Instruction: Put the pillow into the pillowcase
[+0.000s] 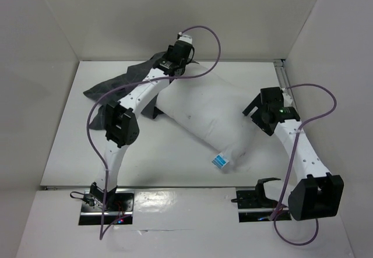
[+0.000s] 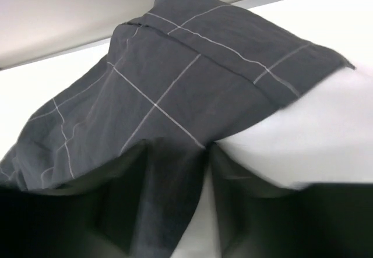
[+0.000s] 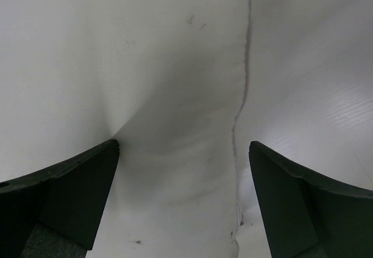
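Two end effectors at work. Pillow [image 1: 204, 115] on tabletop [image 1: 157, 159], long axis diagonal, far-left to near-right. Pillowcase [image 1: 113, 84] bunched at far-left end, lapping pillow corner. Left end effector [image 2: 175, 173] there, pillowcase fold between fingers; I can't tell if gripped. Right end effector [image 3: 183, 176] wide, empty, over pillow's right edge seam. I judge left arm nearer pillowcase.

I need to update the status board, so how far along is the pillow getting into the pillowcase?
Barely begun. Done: the pillowcase seems to lap one end of the pillow. In hand: the left gripper has pillowcase cloth between its fingers, grip unclear; the right gripper hangs open over the pillow. Left: nearly the whole pillow, down to its tag, lies outside.
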Tool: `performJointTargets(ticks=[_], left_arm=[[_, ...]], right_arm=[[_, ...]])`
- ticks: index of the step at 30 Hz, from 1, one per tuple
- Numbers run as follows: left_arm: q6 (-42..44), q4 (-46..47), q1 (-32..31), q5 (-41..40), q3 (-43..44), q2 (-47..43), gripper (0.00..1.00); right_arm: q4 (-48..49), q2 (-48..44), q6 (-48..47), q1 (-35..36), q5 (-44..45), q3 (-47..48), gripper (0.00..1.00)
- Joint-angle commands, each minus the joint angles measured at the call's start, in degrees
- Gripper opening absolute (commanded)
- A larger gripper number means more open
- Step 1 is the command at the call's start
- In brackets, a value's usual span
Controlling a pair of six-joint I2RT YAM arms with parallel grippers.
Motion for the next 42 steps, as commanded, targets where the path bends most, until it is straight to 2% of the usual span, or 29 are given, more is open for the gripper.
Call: performJointTargets(ticks=[1,2,3,5,6,7,8,10,11,15,18,20,21,25,27,30,31,34,38,41,42], left_arm=[[-2.8,-2.8,2.7,1.9,1.9,-1.9,0.51],[-3.3,-2.8,3.4,3.1,2.4,-1.9,0.41],[-4.3,-3.5,4.1,5.7,2.4,-1.9,0.23],[-4.8,-3.5,4.1,8.3,2.4,-2.5,0.11],[-5.7,-3.5,4.7,10.4,2.9,-2.5,0.0],[-6.5,-3.5,4.7,11.3,2.9,-3.1,0.0],[-6.5,-3.5,4.7,12.4,3.6,-3.1,0.0],[-7.9,-4.1,4.7,16.3,4.4,-4.0,0.0],[-8.0,-4.1,4.2,20.7,4.4,-5.3,0.0],[-9.4,-2.4,0.1,30.6,5.0,-9.7,0.0],[-8.8,-0.4,-7.8,32.0,6.7,-12.0,0.0],[-8.8,-0.9,-10.4,32.0,8.8,-12.7,0.0],[-10.5,-0.9,-11.2,34.7,10.3,-14.3,0.0],[-18.5,2.3,-11.8,45.9,9.8,-18.1,0.0],[-23.6,5.1,-11.8,51.5,9.3,-18.2,0.0],[-27.4,6.6,-12.4,53.8,3.9,-17.2,0.0],[-27.4,6.6,-12.4,53.8,2.3,-16.6,0.0],[-28.1,4.4,-12.4,50.3,-0.8,-14.1,0.0],[-25.9,0.1,-14.5,43.8,-0.8,-14.9,0.0],[-23.7,-0.6,-16.3,42.3,0.8,-15.0,0.0],[-23.7,-1.5,-16.8,42.8,1.6,-14.2,0.07]], right_arm=[[5.6,-2.5,-3.0,0.0,-8.2,-2.5,1.0],[6.4,-2.5,-3.0,0.0,-8.2,-3.0,1.0],[7.6,-1.9,-3.5,0.0,-9.2,-3.8,1.0],[8.9,-1.1,-4.1,0.0,-10.6,-3.8,0.97],[10.1,-0.3,-4.1,0.8,-10.6,-4.3,0.94],[10.8,-0.3,-4.7,1.5,-10.6,-4.3,0.87],[11.3,0.2,-4.7,1.6,-11.1,-4.3,0.66],[14.0,0.3,-5.9,3.5,-12.0,-4.3,0.29],[14.9,0.3,-7.1,4.2,-12.9,-4.3,0.01],[18.9,0.8,-9.5,11.6,-13.7,1.5,0.0],[18.7,1.5,-12.2,16.8,-13.1,8.9,0.0],[16.8,1.5,-12.9,19.0,-11.5,15.3,0.0],[15.4,1.5,-13.5,20.9,-10.8,19.2,0.0],[12.5,0.2,-14.1,23.5,-7.6,24.5,0.0],[11.9,-1.1,-12.2,24.1,-6.2,24.5,0.0],[14.8,-3.7,-9.3,24.1,-1.4,16.6,0.0],[16.1,-4.5,-8.8,24.1,0.0,11.3,0.0],[17.5,-5.8,-7.3,21.6,0.9,3.9,0.0],[13.9,-8.7,-6.2,20.3,-0.5,1.7,0.0],[9.7,-10.8,-6.2,19.1,0.7,1.7,0.0],[8.4,-11.5,-6.2,18.5,2.0,1.7,0.0]])
